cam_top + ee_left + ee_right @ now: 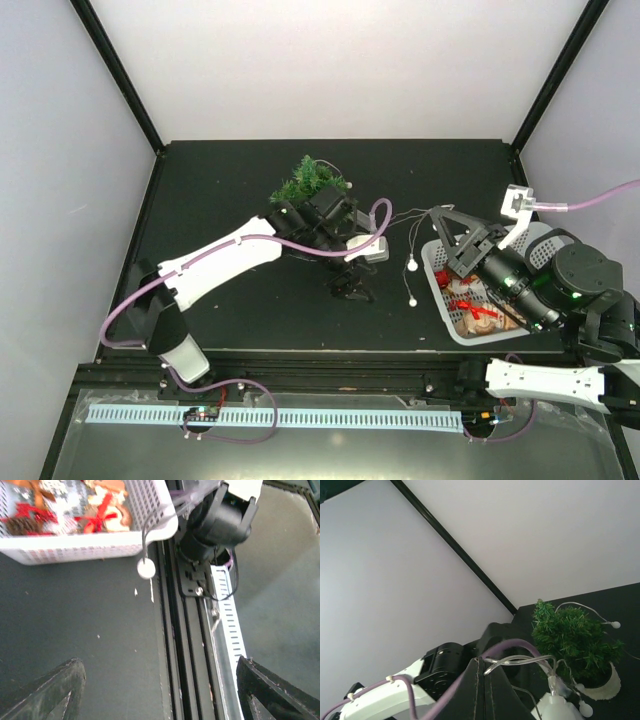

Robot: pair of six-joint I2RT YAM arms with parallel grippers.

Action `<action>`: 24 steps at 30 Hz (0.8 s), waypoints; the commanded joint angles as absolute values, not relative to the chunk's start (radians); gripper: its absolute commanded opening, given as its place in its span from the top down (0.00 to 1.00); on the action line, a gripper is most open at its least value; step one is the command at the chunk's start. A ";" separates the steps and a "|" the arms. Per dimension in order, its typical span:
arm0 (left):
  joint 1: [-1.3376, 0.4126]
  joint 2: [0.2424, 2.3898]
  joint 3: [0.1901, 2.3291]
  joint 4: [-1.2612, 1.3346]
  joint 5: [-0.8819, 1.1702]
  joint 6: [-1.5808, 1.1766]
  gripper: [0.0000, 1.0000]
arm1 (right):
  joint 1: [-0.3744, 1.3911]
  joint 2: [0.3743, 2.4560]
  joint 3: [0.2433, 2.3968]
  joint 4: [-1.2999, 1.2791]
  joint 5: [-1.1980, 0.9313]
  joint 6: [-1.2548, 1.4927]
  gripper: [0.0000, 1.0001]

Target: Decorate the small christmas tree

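Holding the left gripper [160, 697] spread wide, nothing between, only two fingertips [55, 690] poking in at the bottom corners of its view. Pinching the right gripper [480, 667] shut on the string [410, 266], thin wire trailing from the tips. Showing the tree [308, 182] at upper centre of the top view, pot hidden behind the left arm [230, 255]. Cutting off the basket [75, 547] at upper left of the left wrist view, contents blurring.
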State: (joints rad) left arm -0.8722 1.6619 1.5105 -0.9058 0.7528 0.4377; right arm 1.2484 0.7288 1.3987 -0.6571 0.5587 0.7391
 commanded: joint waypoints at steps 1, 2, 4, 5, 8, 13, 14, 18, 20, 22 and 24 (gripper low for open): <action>-0.874 1.589 1.461 -0.677 0.776 0.333 0.17 | 1.244 0.720 1.389 -0.631 0.594 0.745 0.99; -0.875 1.572 1.441 -0.631 0.777 0.309 0.17 | 1.243 0.720 1.390 -0.630 0.593 0.745 0.99; -0.874 1.528 1.374 -0.504 0.785 0.267 0.17 | 1.243 0.723 1.393 -0.630 0.593 0.744 0.99; -0.874 1.508 1.346 -0.447 0.791 0.241 0.17 | 1.244 0.723 1.396 -0.628 0.593 0.744 0.99; -0.874 1.489 1.299 -0.323 0.809 0.195 0.17 | 1.243 0.726 1.399 -0.624 0.591 0.744 0.99; -0.875 1.518 1.326 -0.295 0.788 0.171 0.17 | 1.244 0.740 1.404 -0.619 0.579 0.744 0.99; -0.874 1.519 1.327 -0.282 0.780 0.167 0.18 | 1.243 0.742 1.404 -0.616 0.577 0.742 0.99; -0.876 1.538 1.353 -0.259 0.797 0.142 0.45 | 1.244 0.752 1.406 -0.608 0.571 0.739 0.99; -0.876 1.546 1.366 -0.260 0.815 0.132 0.56 | 1.243 0.754 1.407 -0.607 0.571 0.739 0.99; -0.877 1.546 1.367 -0.262 0.835 0.134 0.66 | 1.244 0.751 1.404 -0.605 0.574 0.740 0.99; -0.877 1.545 1.365 -0.270 0.853 0.143 0.77 | 1.244 0.747 1.403 -0.605 0.578 0.741 0.99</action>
